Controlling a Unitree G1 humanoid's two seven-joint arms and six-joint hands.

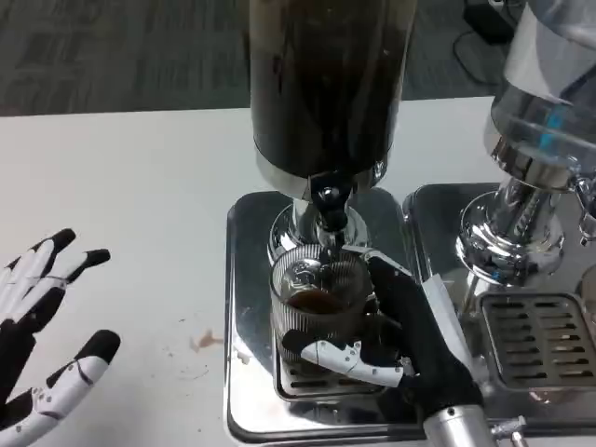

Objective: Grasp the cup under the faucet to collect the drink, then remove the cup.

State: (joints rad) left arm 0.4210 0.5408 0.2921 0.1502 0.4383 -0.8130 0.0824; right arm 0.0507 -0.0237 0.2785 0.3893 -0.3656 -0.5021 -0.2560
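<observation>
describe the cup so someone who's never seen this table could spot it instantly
Find the tall dispenser with the dark tank at the table's middle; its steel base tray lies below. On the tray's grille, directly under the faucet, stands the cup, gripped by the right hand. It alone is ribbed clear glass, holding a little brown drink.

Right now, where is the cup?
In the head view, the cup stands right of centre on the metal drip tray, directly under the faucet, held by the right hand.

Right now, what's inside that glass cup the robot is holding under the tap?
A shallow pool of dark drink sits in the ribbed glass cup. The right hand wraps around it, covering the cup's lower right side and base.
</observation>
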